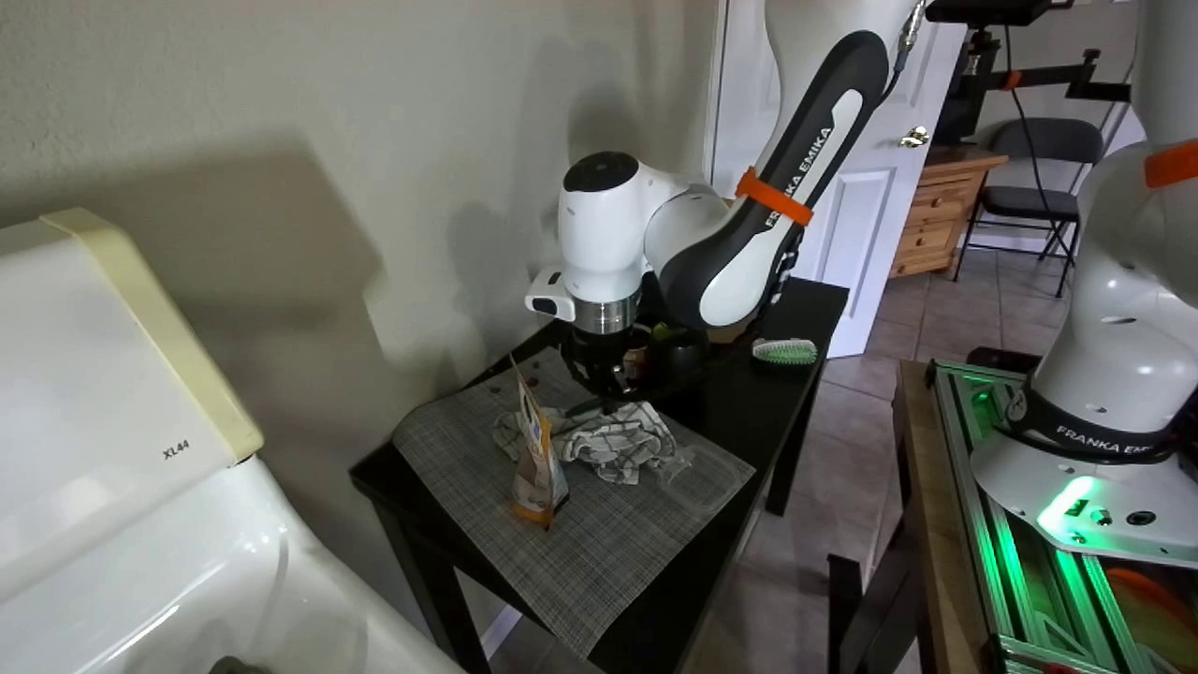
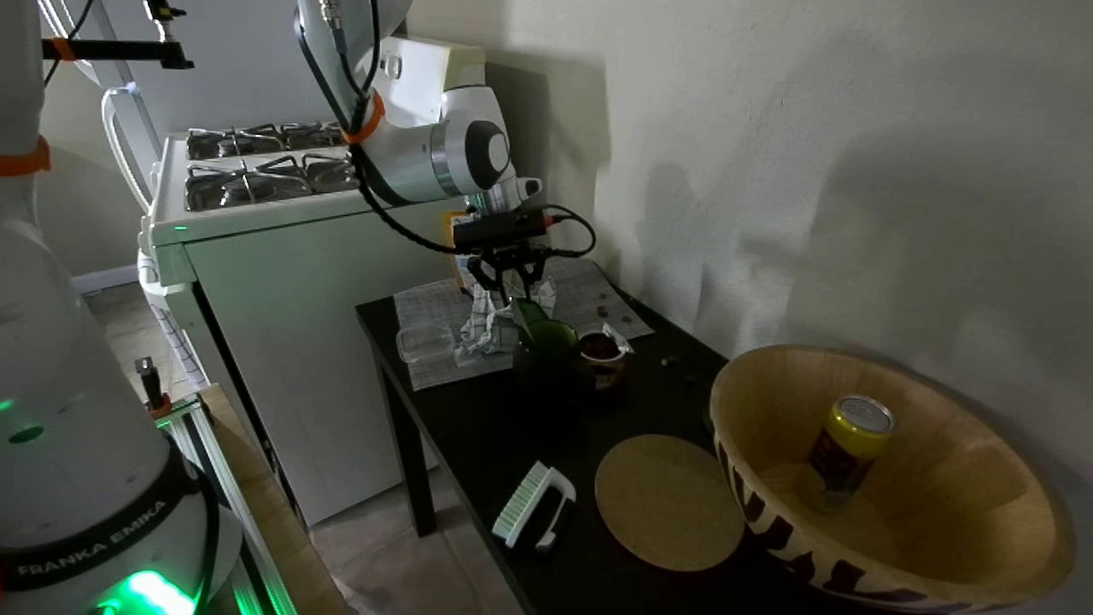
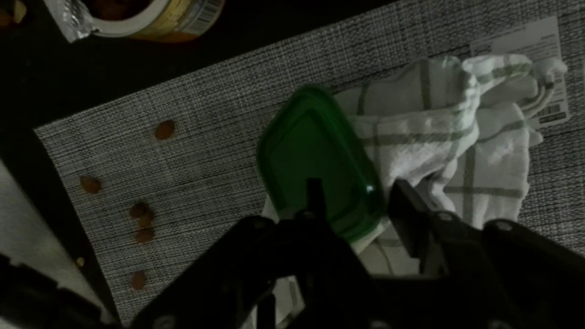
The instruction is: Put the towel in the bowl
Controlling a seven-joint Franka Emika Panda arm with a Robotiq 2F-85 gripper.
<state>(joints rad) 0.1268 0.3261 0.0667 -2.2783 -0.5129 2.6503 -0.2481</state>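
The towel (image 1: 622, 445), white with dark checks, lies crumpled on the grey placemat; it also shows in an exterior view (image 2: 488, 329) and in the wrist view (image 3: 411, 128). A green lid (image 3: 315, 146) lies over part of it. My gripper (image 3: 356, 194) is open and points down above the towel and lid. One finger overlaps the lid and the other is beside its edge; whether they touch cannot be told. The gripper is also in both exterior views (image 1: 604, 393) (image 2: 515, 295). The large wooden bowl (image 2: 965, 504) stands at the table's other end, holding a yellow can (image 2: 850, 448).
An orange-white bag (image 1: 538, 468) stands beside the towel. A clear container (image 2: 425, 343) lies on the placemat. A dark mug (image 2: 542, 363), open jar (image 2: 604, 363), brush (image 2: 529, 504) and round board (image 2: 670, 504) lie between towel and bowl. A wall runs along the table.
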